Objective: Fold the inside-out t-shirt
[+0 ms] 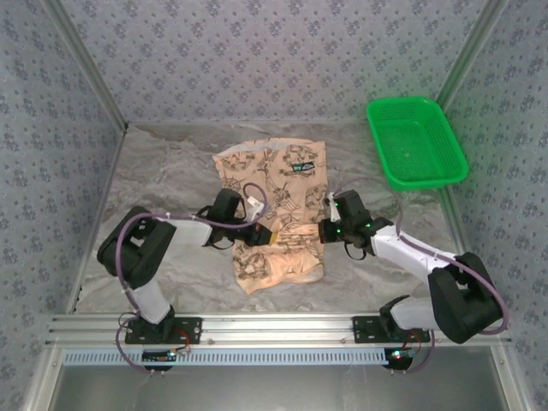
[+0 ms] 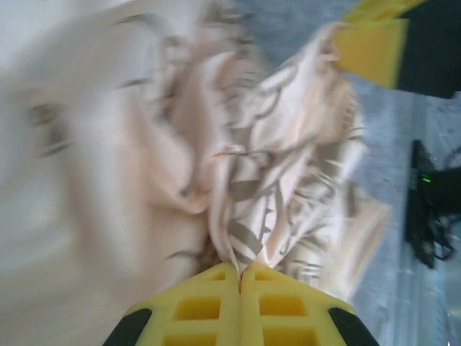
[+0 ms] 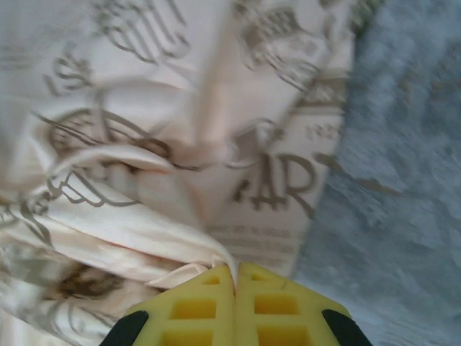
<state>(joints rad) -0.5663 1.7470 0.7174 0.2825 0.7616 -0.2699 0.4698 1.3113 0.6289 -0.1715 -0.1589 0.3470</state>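
The inside-out t-shirt (image 1: 278, 205) lies in the middle of the table, peach-tan with dark brown emblems, its near part bunched and showing the paler reverse. My left gripper (image 1: 272, 235) is at the shirt's left side, its yellow fingers (image 2: 209, 306) shut on a pinch of cloth (image 2: 248, 238). My right gripper (image 1: 324, 231) is at the shirt's right edge, its yellow fingers (image 3: 194, 306) shut on a fold of pale cloth (image 3: 144, 231). The two grippers face each other across the shirt's middle.
A green plastic basket (image 1: 417, 141) stands at the back right. The grey marbled tabletop (image 1: 163, 180) lies bare to the left and right of the shirt. Patterned walls close the cell on three sides.
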